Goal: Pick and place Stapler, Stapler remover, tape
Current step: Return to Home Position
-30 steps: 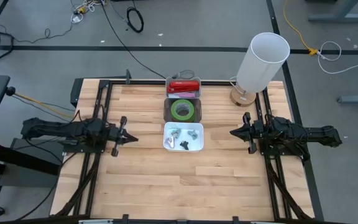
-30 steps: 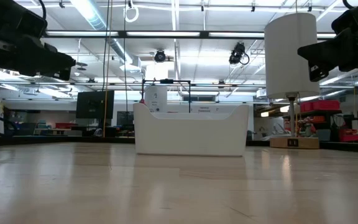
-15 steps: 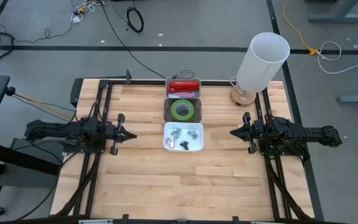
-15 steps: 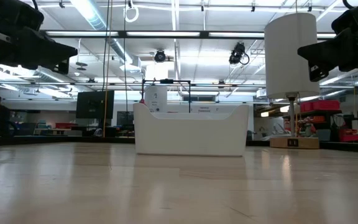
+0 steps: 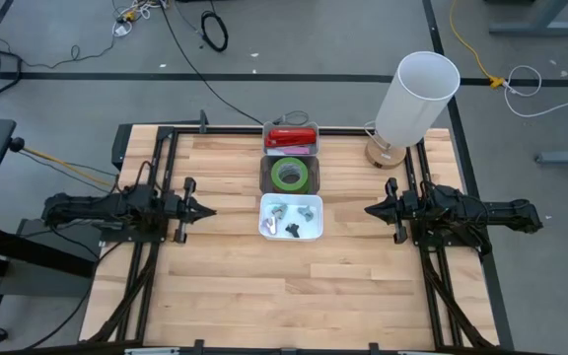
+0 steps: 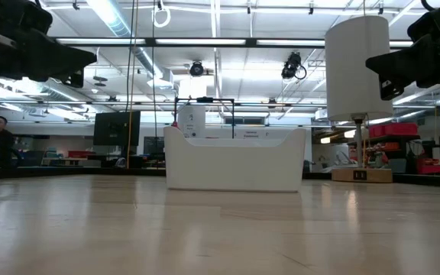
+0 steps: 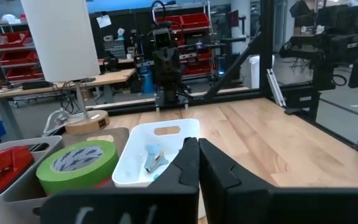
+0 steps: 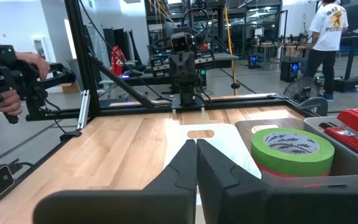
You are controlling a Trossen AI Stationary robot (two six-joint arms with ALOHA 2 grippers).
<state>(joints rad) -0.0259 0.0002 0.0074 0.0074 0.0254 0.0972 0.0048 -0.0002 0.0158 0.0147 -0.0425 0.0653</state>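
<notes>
Pale wooden tabletop [image 5: 225,296]: red stapler [image 5: 292,137] lies in the grey bin [image 5: 265,138], green tape roll [image 5: 289,175] in the black bin [image 5: 264,176], small staple removers [image 5: 282,210] in the white bin [image 5: 313,233]. Sorting looks complete. Left pincer [image 5: 205,210] and right pincer [image 5: 369,209] flank them, pressed together, empty.

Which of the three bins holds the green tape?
The black bin in the middle; the far bin holds the red stapler, the white bin staple removers.
</notes>
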